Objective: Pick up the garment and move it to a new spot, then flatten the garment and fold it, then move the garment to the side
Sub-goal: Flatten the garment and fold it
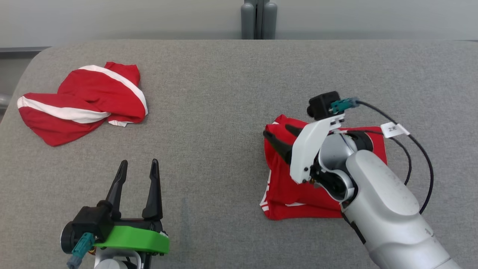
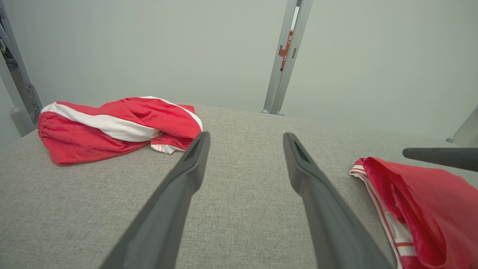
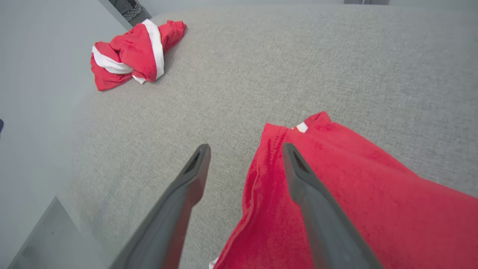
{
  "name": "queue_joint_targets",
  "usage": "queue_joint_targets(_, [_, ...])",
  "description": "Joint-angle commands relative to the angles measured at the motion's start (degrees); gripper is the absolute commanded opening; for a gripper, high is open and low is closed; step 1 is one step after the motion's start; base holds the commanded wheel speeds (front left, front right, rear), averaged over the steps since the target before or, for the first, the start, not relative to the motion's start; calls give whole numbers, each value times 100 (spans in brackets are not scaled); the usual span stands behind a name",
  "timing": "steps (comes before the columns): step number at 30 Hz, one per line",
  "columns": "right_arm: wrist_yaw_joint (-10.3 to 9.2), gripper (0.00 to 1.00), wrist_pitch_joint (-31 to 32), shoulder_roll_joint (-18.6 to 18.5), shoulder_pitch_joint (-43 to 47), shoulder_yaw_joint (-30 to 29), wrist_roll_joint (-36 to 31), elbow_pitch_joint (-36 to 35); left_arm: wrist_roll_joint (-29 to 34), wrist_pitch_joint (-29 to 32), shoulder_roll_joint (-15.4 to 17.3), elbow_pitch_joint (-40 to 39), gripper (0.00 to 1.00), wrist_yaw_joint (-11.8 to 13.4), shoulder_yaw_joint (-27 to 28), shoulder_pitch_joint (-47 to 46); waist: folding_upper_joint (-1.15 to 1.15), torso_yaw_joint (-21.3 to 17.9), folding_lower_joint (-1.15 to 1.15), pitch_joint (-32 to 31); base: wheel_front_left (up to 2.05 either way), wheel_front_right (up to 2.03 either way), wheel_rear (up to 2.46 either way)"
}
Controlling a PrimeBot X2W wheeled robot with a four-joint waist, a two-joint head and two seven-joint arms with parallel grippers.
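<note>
My right pincer (image 1: 278,131), released, straddles the left edge of the folded red garment (image 1: 287,190) at the tabletop's (image 1: 224,93) right; its striped edge runs near-to-far. My left pincer (image 1: 138,164) is released too.

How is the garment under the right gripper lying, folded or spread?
Folded: the garment lies as a compact rectangle, with layered edges showing along one side.

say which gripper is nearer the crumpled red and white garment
Left. The left gripper is open, apart from the crumpled garment; the right gripper is farther away, over the folded garment.
</note>
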Motion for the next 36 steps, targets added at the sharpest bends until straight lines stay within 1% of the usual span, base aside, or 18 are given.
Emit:
queue_joint_targets(1, [-3,100,-171,27,-69,-144,209,-191,34,-17,13,5,100,-9,37,-34,0,-37,0,-37,0,0,0])
queue_joint_targets(3, [-3,100,-440,-6,-74,-347,315,-477,52,-17,13,-7,100,-12,43,3,0,-67,0,-72,0,0,0])
queue_joint_targets(5, [-4,100,-815,-187,3,-633,245,-758,65,-17,13,-23,100,-3,33,42,0,-84,0,-111,0,0,0])
queue_joint_targets(9, [-3,100,-1638,-579,479,-1326,-306,-1189,61,-17,13,-18,100,8,18,108,0,-106,0,-219,0,0,0])
queue_joint_targets(12, [-2,100,-2154,-785,1005,-1933,-988,-1312,19,-17,13,-7,100,22,2,148,0,-165,0,-289,0,0,0])
queue_joint_targets(13, [-2,100,-2250,-812,1161,-2053,-1163,-1316,9,-17,13,-2,100,20,2,160,0,-184,0,-304,0,0,0])
queue_joint_targets(15, [-2,100,-2526,-750,1454,-2366,-1434,-1330,-2,-17,13,17,100,11,4,177,0,-236,0,-333,0,0,0])
queue_joint_targets(18, [-2,100,-2922,-699,1849,-2607,-1840,-1302,-7,-17,13,35,100,7,24,225,0,-321,0,-402,0,0,0])
queue_joint_targets(22, [-2,100,-3413,-602,2219,-2659,-2190,-1284,-4,-17,13,64,100,-5,52,298,0,-409,0,-530,0,0,0])
queue_joint_targets(26, [-3,100,-3736,-484,2548,-2606,-2295,-1275,108,-17,13,72,100,15,148,377,0,-482,0,-720,0,0,0])
queue_joint_targets(30, [-3,100,-3854,-418,2790,-2510,-2194,-1301,105,-17,13,80,100,54,189,458,0,-542,0,-881,0,0,0])
queue_joint_targets(36, [-3,100,-3861,-382,2873,-2264,-1995,-1329,159,-17,13,140,100,62,298,550,0,-690,0,-1023,0,0,0])
